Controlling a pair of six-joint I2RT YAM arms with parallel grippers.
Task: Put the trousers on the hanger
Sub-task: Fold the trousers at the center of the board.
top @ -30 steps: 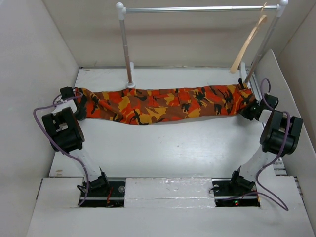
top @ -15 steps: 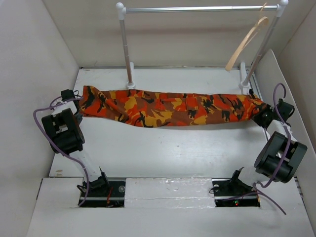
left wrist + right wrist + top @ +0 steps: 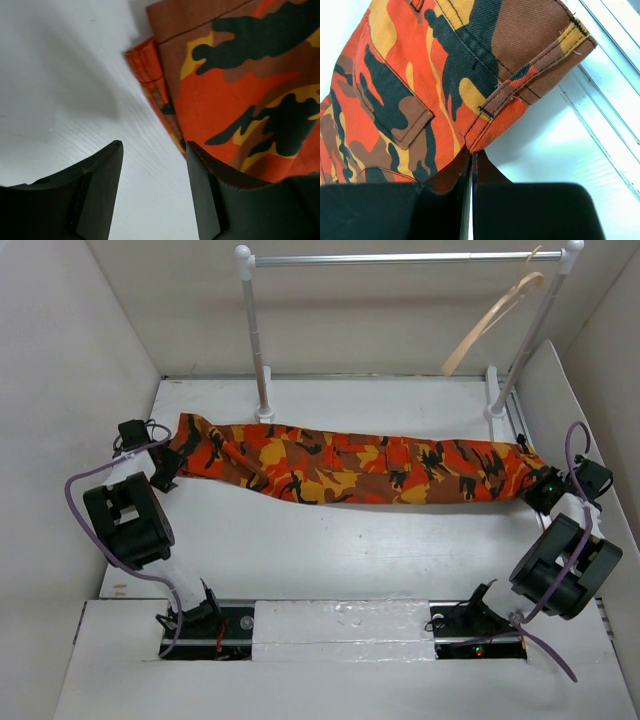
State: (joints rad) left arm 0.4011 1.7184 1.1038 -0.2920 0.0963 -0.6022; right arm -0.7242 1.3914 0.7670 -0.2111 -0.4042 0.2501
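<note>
One white table [image 3: 330, 550], trousers [image 3: 350, 465], white walls [image 3: 60, 350]

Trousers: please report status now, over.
Left pincer open beside trousers. Right pincer shut on waistband. Hanger bare on rail, nothing in the way.

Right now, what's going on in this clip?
Two robot arms are working on the trousers, which lie stretched across the table. The right gripper is shut on the waistband end. The left gripper stands open beside the leg hems, holding nothing. The hanger hangs bare on the rail at the back right, so nothing is on it yet.
</note>
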